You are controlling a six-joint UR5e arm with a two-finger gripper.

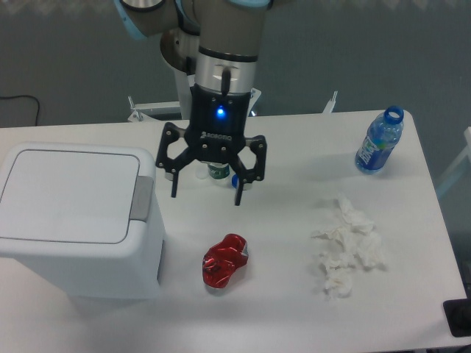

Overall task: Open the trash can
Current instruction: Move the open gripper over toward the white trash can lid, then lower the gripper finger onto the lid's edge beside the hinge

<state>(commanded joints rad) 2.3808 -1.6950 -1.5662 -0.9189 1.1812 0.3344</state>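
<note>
The trash can [77,220] is a large white boxy bin at the left of the table. Its flat white lid [70,193] lies shut, and a grey push tab [142,198] sits on its right edge. My gripper [207,197] hangs above the table just right of the bin, fingers pointing down and spread wide, holding nothing. Its left fingertip [175,193] is a short way right of the grey tab and does not touch it.
A crushed red can [224,261] lies below the gripper. Crumpled white tissue [347,246] lies at the right. A blue water bottle without a cap [380,141] stands at the far right. A small bottle with a green label [219,173] is partly hidden behind the gripper.
</note>
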